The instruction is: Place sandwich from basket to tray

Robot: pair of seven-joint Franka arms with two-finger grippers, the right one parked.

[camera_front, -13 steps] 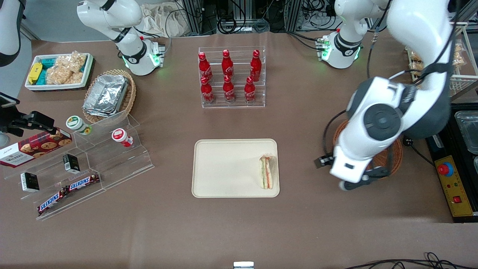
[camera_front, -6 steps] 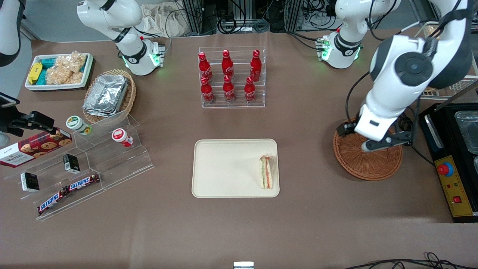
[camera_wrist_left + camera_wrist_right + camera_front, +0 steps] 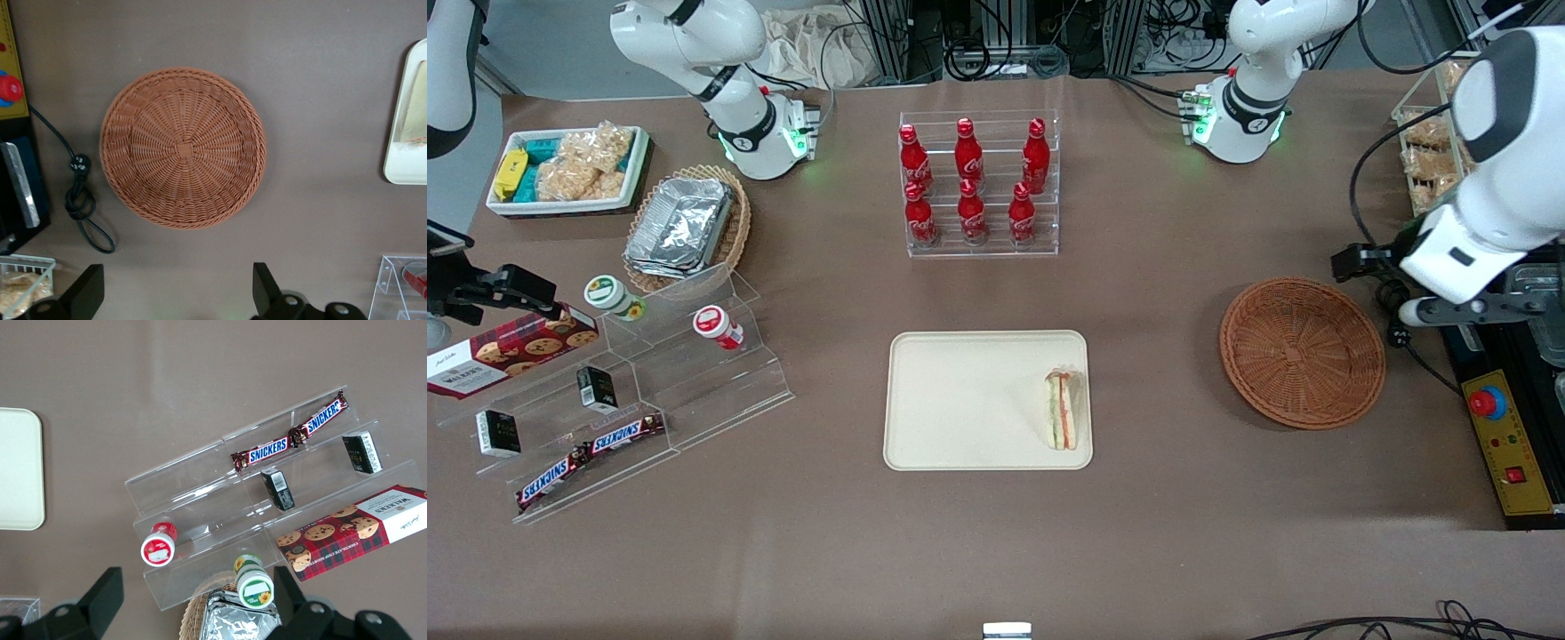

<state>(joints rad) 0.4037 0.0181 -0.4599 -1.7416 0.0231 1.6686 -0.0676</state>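
The sandwich (image 3: 1061, 410) lies on the cream tray (image 3: 960, 400), close to the tray's edge nearest the basket; a pale part of the sandwich (image 3: 417, 107) and the tray's rim (image 3: 399, 143) also show in the left wrist view. The reddish-brown wicker basket (image 3: 1303, 353) (image 3: 182, 147) holds nothing. My left gripper (image 3: 1476, 308) (image 3: 175, 280) hangs high above the table beside the basket, toward the working arm's end. It is open, with nothing between its fingers.
A black control box with a red button (image 3: 1503, 427) and a coiled cable (image 3: 81, 200) lie beside the basket. An acrylic rack of cola bottles (image 3: 978, 187) stands farther from the front camera than the tray. A stepped acrylic stand with snacks (image 3: 631, 382) sits toward the parked arm's end.
My left arm has swung up and away from above the basket toward the working arm's end, uncovering the whole basket. The sandwich has stayed put on the tray.
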